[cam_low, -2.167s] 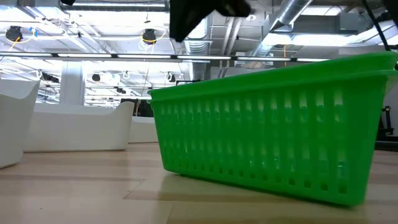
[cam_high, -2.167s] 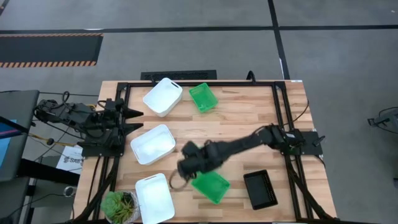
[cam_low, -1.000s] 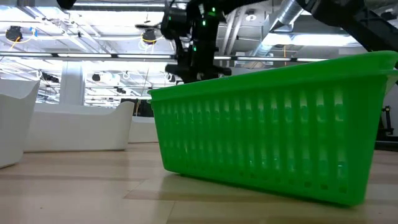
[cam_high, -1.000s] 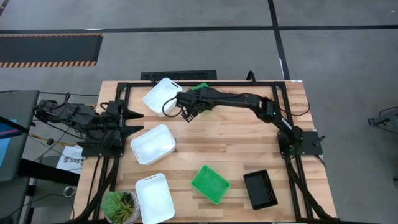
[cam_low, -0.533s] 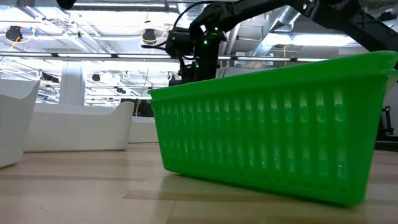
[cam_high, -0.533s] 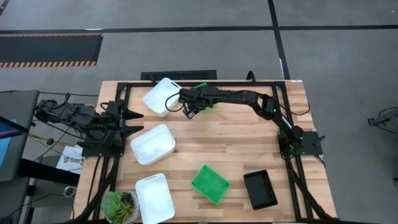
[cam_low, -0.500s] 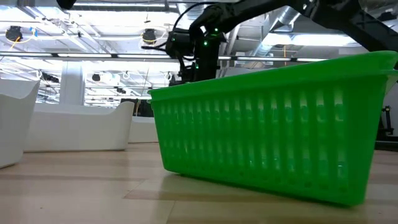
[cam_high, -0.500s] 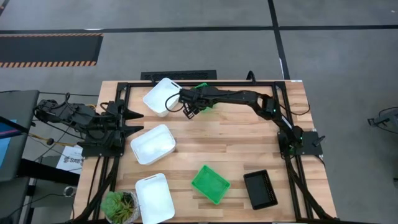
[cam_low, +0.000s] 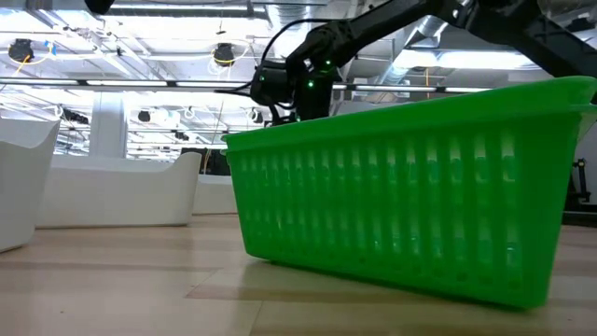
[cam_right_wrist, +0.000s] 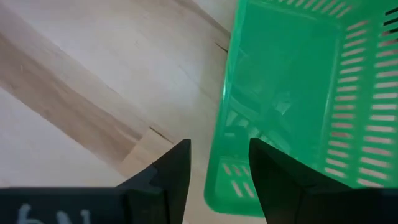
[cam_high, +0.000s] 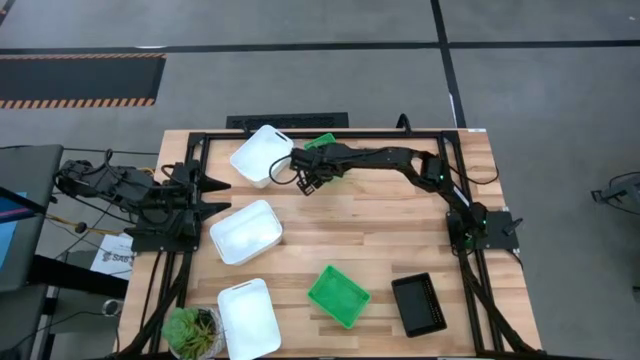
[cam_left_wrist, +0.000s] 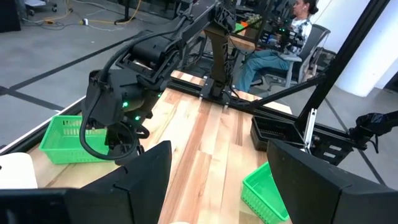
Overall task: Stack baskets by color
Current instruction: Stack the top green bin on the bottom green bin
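The right gripper is stretched across the far part of the wooden surface, and its jaws stand apart with a clear gap between them, holding nothing. In the right wrist view the near wall of a green mesh basket lies just past the tips of the two dark fingers, roughly in line with the gap, with no contact visible. From above, this same green mesh basket is mostly hidden under the arm, and a white basket sits just beside the jaws on their other side. Well away from the jaws, toward the near edge, a second green mesh basket rests on the wood, and it fills the low view. A black mesh basket lies near that one. Two more white baskets sit along the left half of the surface, the nearer one beside a potted plant. The left gripper waits at the left edge, its jaws spread wide and empty; its wrist view looks across at the right arm. A seated person shows in the room beyond.
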Tool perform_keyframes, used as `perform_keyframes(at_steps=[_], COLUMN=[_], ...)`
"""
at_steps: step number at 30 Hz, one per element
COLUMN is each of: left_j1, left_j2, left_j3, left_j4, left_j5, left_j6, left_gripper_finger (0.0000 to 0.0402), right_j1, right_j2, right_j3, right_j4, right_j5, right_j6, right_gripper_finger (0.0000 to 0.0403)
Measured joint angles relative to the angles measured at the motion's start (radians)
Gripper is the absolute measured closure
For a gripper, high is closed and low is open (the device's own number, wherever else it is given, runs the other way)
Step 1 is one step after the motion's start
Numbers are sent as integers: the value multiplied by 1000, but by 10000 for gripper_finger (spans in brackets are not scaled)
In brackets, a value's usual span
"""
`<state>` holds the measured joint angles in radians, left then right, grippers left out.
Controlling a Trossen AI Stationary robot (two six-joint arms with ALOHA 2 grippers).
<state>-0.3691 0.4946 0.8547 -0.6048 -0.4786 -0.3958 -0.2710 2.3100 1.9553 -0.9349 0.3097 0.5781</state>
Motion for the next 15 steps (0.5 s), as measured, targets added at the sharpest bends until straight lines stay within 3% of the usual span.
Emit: perform_keyframes(at_steps=[6,15], left_j1=[0,0], left_j2=[0,0], left_j3=[0,0], left_j4=[-13,-13], left_j5=[0,-5], left_j6=[0,17], left_gripper_finger=[148,148], right_j1=[0,-7], right_j2=[1,1], right_j3=[-8,-8], right_j4=[4,1], right_j5=[-4,-29], right_j6=[8,16], right_gripper_finger=[254,381])
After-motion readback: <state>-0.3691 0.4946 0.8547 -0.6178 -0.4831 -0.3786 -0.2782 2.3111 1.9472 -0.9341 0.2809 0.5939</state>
